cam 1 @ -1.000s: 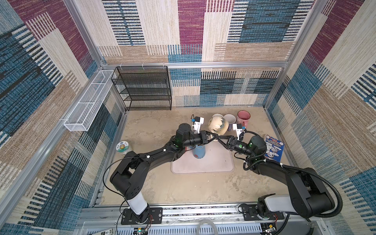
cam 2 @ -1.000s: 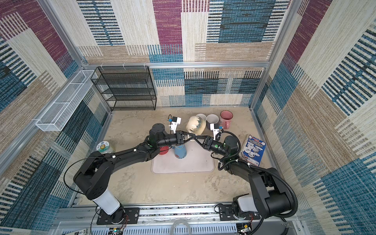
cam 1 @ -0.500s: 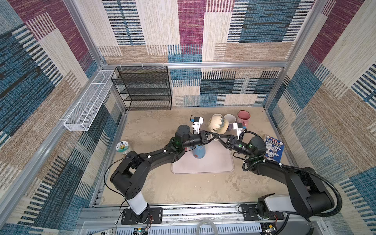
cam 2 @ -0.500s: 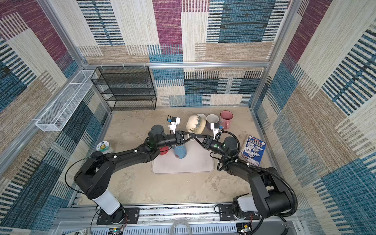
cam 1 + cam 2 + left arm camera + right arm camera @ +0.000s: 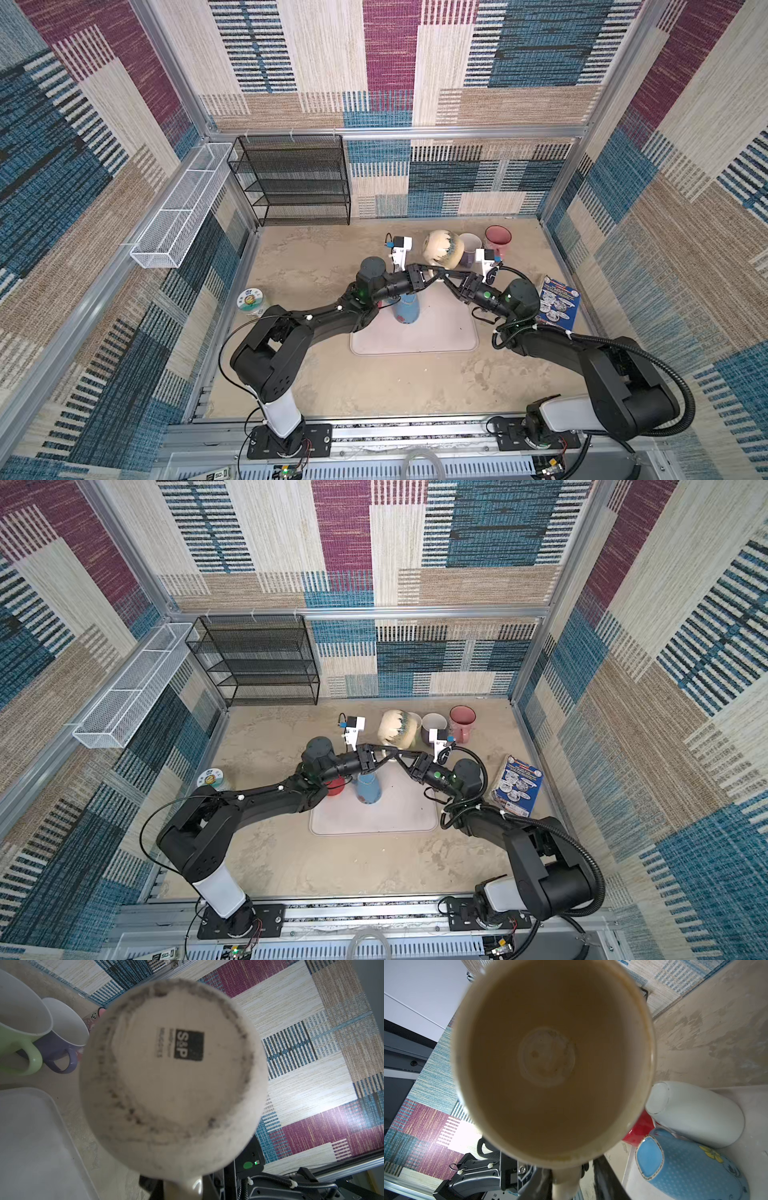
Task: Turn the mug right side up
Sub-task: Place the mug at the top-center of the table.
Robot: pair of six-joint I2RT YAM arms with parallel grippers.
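Left gripper (image 5: 432, 276) is clamped on the handle of the cream mug (image 5: 443, 248); in the left wrist view the handle sits pinched between its dark fingers (image 5: 150, 1184) under the stamped base. Right gripper (image 5: 448, 279) meets it from the opposite side. Its jaws stand apart around the same handle, with a sliver of gap beside one finger (image 5: 606, 1175), and its camera looks into the mug's mouth. This one mug hangs on its side in the air over the far edge of the single tray (image 5: 440, 338).

Six more cups show:
- one blue mug (image 5: 406, 309), upside down on the tray
- one white cup (image 5: 691, 1113) just beside it
- one red mug (image 5: 336, 785) by the left arm
- a green mug (image 5: 18, 1022), a purple mug (image 5: 470, 246) and a pink mug (image 5: 498, 237) along the back

Farther out are one black rack (image 5: 299, 178), one white wire basket (image 5: 174, 216), one blue packet (image 5: 557, 305) and one round tin (image 5: 250, 300).
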